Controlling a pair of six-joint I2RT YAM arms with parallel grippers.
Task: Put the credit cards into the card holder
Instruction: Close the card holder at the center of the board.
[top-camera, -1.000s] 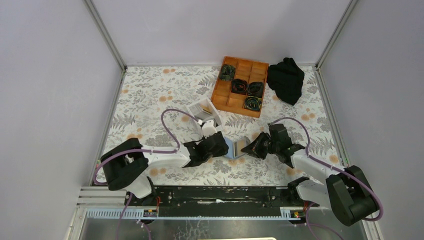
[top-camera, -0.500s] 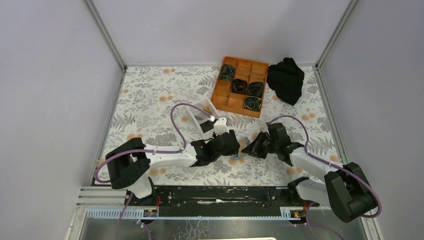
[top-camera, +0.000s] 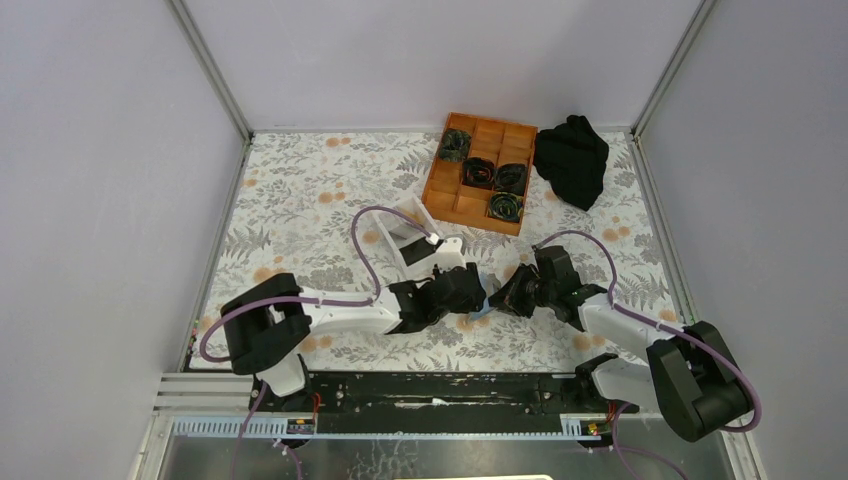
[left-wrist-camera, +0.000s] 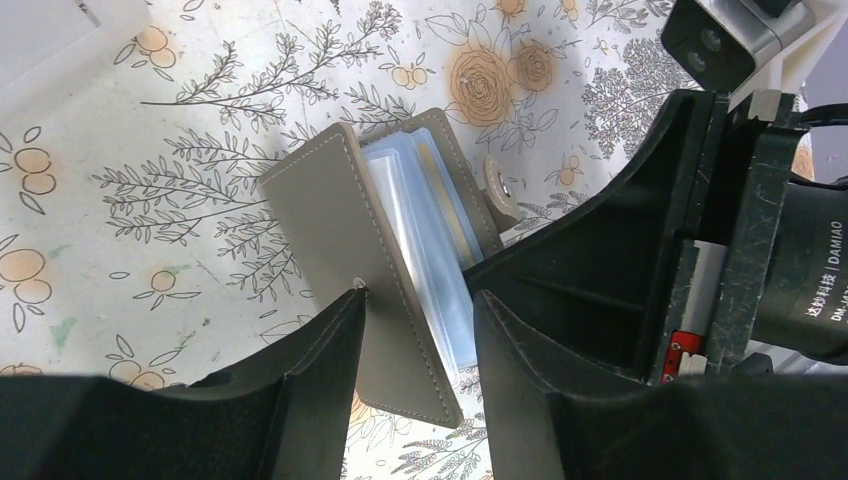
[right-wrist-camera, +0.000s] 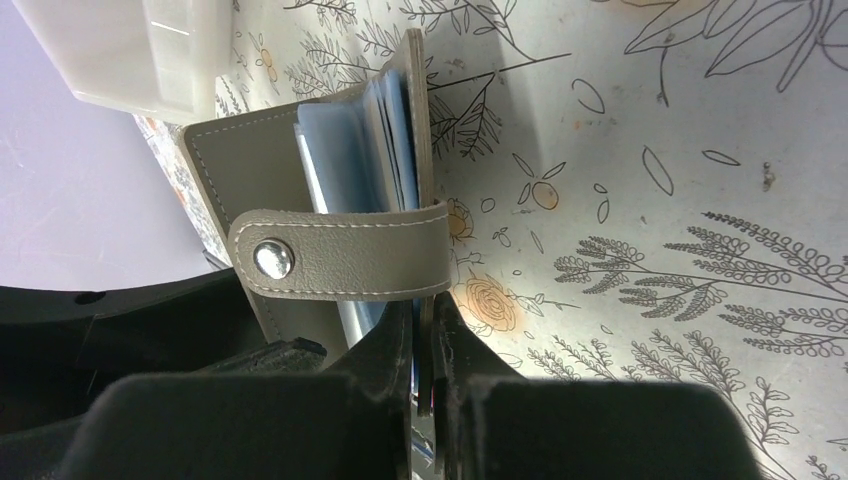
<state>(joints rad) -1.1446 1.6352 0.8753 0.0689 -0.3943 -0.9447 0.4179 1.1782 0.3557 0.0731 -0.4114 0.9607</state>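
The grey card holder (left-wrist-camera: 340, 230) stands on edge on the floral table, folded nearly shut, with pale blue sleeves and a tan-gold card edge (left-wrist-camera: 446, 196) inside. My left gripper (left-wrist-camera: 415, 335) is open and its fingers straddle the holder's near end; the left finger touches the outer cover. My right gripper (right-wrist-camera: 422, 330) is shut on the edge of the holder's other cover (right-wrist-camera: 418, 120), below the snap strap (right-wrist-camera: 340, 255). In the top view the two grippers (top-camera: 476, 296) (top-camera: 500, 297) meet over the holder (top-camera: 482, 309), which is mostly hidden. No loose cards show.
A white two-compartment box (top-camera: 412, 240) lies just behind the left gripper and shows in both wrist views (left-wrist-camera: 50, 30) (right-wrist-camera: 130, 50). An orange gridded tray (top-camera: 432, 195) with dark coils and a black cloth (top-camera: 572, 158) sit at the back.
My left gripper moved right, up to the holder. The holder, open a second ago, has folded nearly shut between the two grippers. The right gripper barely moved.
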